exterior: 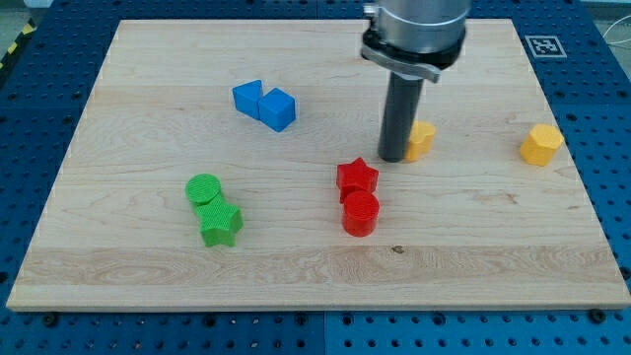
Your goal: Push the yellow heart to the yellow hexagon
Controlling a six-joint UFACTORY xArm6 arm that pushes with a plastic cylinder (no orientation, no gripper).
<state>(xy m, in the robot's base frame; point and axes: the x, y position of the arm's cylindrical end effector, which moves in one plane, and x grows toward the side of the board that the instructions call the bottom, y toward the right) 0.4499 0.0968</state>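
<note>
The yellow heart [422,139] lies right of the board's middle, partly hidden behind my rod. My tip [392,158] rests on the board touching or almost touching the heart's left side. The yellow hexagon [541,144] sits near the board's right edge, well to the right of the heart and at about the same height in the view.
A red star [356,178] and a red cylinder [360,213] sit just below-left of my tip. Two blue blocks [264,104] lie at upper left of the middle. A green cylinder [204,189] and a green star [221,224] lie at lower left. The wooden board [148,276] sits on a blue perforated table.
</note>
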